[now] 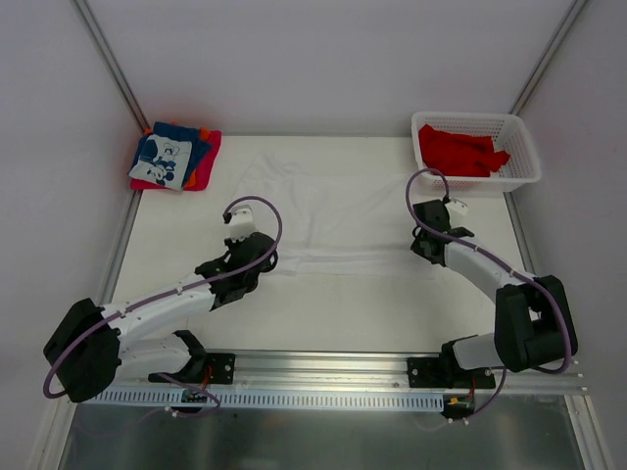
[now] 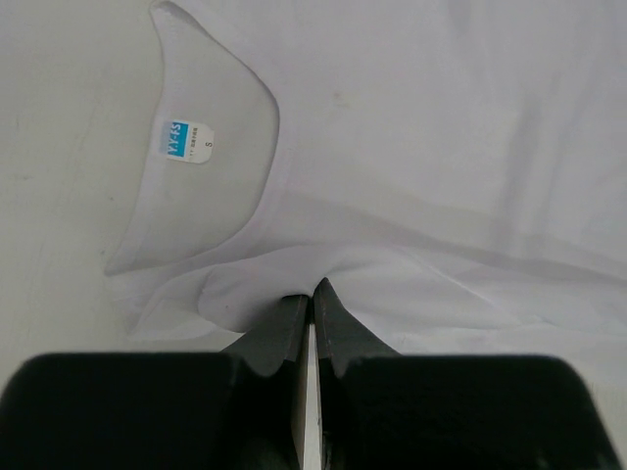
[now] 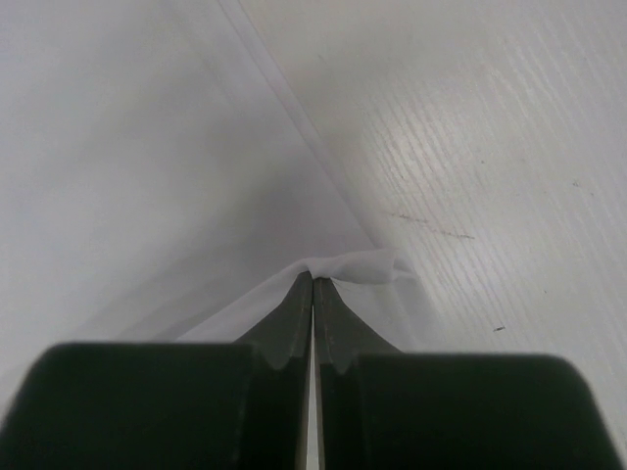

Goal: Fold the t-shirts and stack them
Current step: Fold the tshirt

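Jaws on both arms are seen pressed fully together, each on white cloth. A small fold of the white t-shirt (image 2: 441,147) is pinched by the left jaws, just below the open neckline (image 2: 269,147). A blue-and-white size label (image 2: 186,142) is seen inside the collar; its print cannot be read. A thin bunched edge of the same shirt (image 3: 118,176) is clamped by the right jaws, and the cloth is lifted off the tabletop (image 3: 490,147) into a slanted sheet to their left.

From above, the white t-shirt (image 1: 333,211) is spread across the middle of the tabletop (image 1: 343,304), held at its near edge by 2 arms. The left arm (image 1: 167,299) is placed at its near-left part and the right arm (image 1: 480,264) at its near-right corner.

At the far-left corner, a folded stack (image 1: 168,157) is laid, well apart from the white shirt: 1 blue shirt with a white print on top, red and orange cloth (image 1: 208,162) showing under it.

At the far-right corner, a white lattice basket (image 1: 524,147) is set, with red t-shirts (image 1: 458,152) crumpled inside it.
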`<state>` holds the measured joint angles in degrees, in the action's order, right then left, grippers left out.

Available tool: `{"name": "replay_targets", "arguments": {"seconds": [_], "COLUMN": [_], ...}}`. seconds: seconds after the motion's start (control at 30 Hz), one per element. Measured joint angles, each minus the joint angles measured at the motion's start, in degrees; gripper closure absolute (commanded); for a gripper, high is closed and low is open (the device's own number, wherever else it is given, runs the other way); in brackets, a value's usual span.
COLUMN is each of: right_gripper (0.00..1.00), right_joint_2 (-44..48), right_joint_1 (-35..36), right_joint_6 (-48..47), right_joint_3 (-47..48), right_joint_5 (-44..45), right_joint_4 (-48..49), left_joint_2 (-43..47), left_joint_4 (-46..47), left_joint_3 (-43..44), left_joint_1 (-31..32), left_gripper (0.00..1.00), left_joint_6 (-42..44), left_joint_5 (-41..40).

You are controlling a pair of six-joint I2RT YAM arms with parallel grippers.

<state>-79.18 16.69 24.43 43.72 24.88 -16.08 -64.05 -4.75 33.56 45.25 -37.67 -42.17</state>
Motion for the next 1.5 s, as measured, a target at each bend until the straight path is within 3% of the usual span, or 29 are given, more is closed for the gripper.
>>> {"name": "replay_targets", "arguments": {"seconds": [0.9,1.5], "right_gripper": [1.0,1.0], "right_joint_2": [-9.09,-18.12], "right_joint_1": [-0.02,-0.7], "right_joint_6": [-2.25,-3.08], "right_joint_3": [10.29,16.92], "right_joint_5": [-0.26,-0.24], "right_joint_4": [0.85,0.85], "left_joint_2": [-6.88,-13.97], "left_joint_4": [5.84,10.75], "left_joint_3": [5.62,5.62], "left_joint_1": [-2.8,-9.66], "left_gripper": [1.0,1.0], "left_joint_6": [5.77,7.3], "left_joint_5": [-2.21,-1.36]}}
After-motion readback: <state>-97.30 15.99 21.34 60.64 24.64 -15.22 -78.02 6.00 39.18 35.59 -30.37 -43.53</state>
